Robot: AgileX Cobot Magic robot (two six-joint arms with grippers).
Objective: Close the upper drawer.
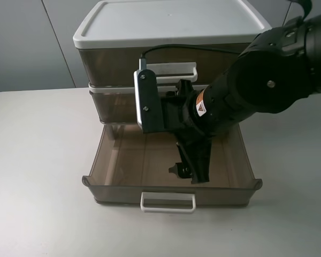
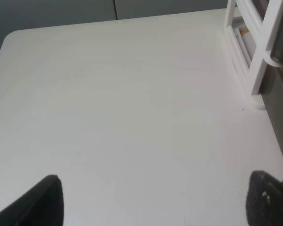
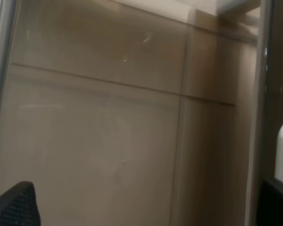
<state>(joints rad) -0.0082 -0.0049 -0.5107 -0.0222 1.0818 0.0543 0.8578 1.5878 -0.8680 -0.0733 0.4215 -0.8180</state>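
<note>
The drawer cabinet (image 1: 171, 24) has a white lid and three smoky-brown tiers. The upper drawer (image 1: 113, 104), the middle tier, sits in or nearly in the cabinet. Its white handle is hidden behind my right arm. The lowest drawer (image 1: 123, 160) is pulled far out, with its white loop handle (image 1: 167, 202) toward the front. My right gripper (image 1: 190, 171) hangs open and empty over the inside of that lowest drawer, below the middle tier's front. The right wrist view shows only brown drawer plastic (image 3: 108, 127) between the open fingertips (image 3: 14, 207). My left gripper (image 2: 155, 202) is open over bare table.
The top tier (image 1: 112, 64) under the lid is closed, and its white handle (image 1: 174, 69) shows. The white table (image 1: 37, 160) extends left, right and in front of the cabinet. The left wrist view shows the cabinet's white frame (image 2: 259, 52) to one side.
</note>
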